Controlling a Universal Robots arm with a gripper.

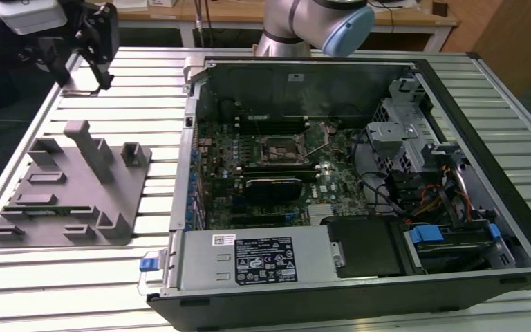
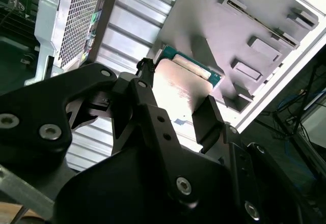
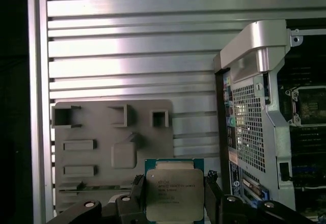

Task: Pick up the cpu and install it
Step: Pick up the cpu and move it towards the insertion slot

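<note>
Two fingers (image 3: 138,193) of the gripper (image 3: 174,203) are clamped on opposite edges of the cpu (image 3: 174,191), holding it in the air above the slatted table (image 3: 127,40), near the grey fixture plate (image 3: 97,127) and the open computer case (image 1: 339,90).

Exterior view overlooks PC case (image 1: 339,308); both wrist views, v. close, share grey tray (image 3: 153,142) (image 2: 214,25).
</note>
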